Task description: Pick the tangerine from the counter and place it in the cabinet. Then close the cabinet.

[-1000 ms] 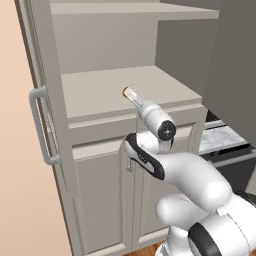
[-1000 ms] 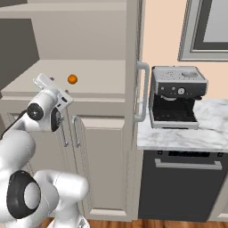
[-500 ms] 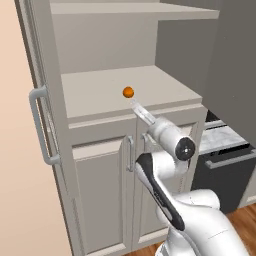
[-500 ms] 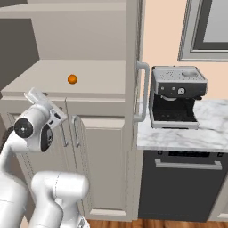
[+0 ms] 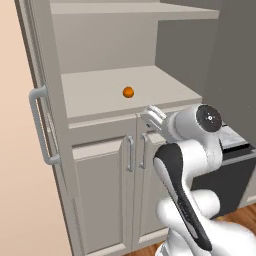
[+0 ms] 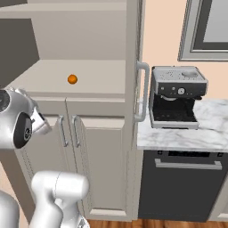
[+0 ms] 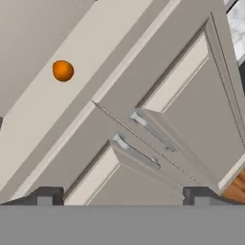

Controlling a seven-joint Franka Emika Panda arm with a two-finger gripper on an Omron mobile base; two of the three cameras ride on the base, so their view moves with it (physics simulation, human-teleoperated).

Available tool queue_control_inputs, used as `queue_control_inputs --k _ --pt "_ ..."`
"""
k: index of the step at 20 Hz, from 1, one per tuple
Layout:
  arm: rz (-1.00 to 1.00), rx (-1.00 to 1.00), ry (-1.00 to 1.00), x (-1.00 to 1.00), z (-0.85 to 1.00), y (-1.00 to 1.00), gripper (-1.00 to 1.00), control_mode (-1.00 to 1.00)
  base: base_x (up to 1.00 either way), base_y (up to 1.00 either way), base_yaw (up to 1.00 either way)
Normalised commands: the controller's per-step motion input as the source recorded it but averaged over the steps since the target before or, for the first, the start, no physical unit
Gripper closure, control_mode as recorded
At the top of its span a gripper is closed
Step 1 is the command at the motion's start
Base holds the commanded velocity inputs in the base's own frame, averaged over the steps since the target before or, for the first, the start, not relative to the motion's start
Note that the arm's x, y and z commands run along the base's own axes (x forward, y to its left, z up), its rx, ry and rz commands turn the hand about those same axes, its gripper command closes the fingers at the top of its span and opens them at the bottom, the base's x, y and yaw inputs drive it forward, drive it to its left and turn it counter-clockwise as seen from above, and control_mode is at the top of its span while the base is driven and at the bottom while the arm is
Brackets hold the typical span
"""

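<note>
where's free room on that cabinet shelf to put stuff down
The shelf is bare all around the tangerine: wide patches to its left, right and behind. The counter is crowded by the coffee machine.

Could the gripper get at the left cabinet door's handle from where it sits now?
Probably yes. The gripper is open, holds nothing, and hangs in front of the lower doors; the left door is closed with its bar handle unobstructed.

bright-orange tangerine (image 5: 128, 92), beige-grey cabinet (image 5: 115, 95), white-and-grey marbled counter (image 6: 187, 133).
</note>
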Motion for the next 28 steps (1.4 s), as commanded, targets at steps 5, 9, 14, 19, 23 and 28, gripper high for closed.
queue_control_inputs --k 5,9,14,19,23,28 --pt "0.00 -0.04 0.29 -1.00 0.08 0.00 -1.00 -1.00 0.00 0.00 0.00" --pt "0.01 -0.21 -0.20 -1.00 -0.33 0.02 -1.00 -1.00 0.00 0.00 0.00" --pt "0.06 -0.24 -0.40 -0.95 -0.33 0.07 -1.00 -1.00 0.00 0.00 0.00" --pt "0.12 -0.24 -0.19 -0.29 -0.01 0.41 -1.00 -1.00 0.00 0.00 0.00" --pt "0.09 -0.33 -0.06 -0.16 0.00 0.68 -1.00 -1.00 0.00 0.00 0.00" --pt "0.09 -0.35 -0.29 -0.49 0.00 0.45 -1.00 -1.00 0.00 0.00 0.00"
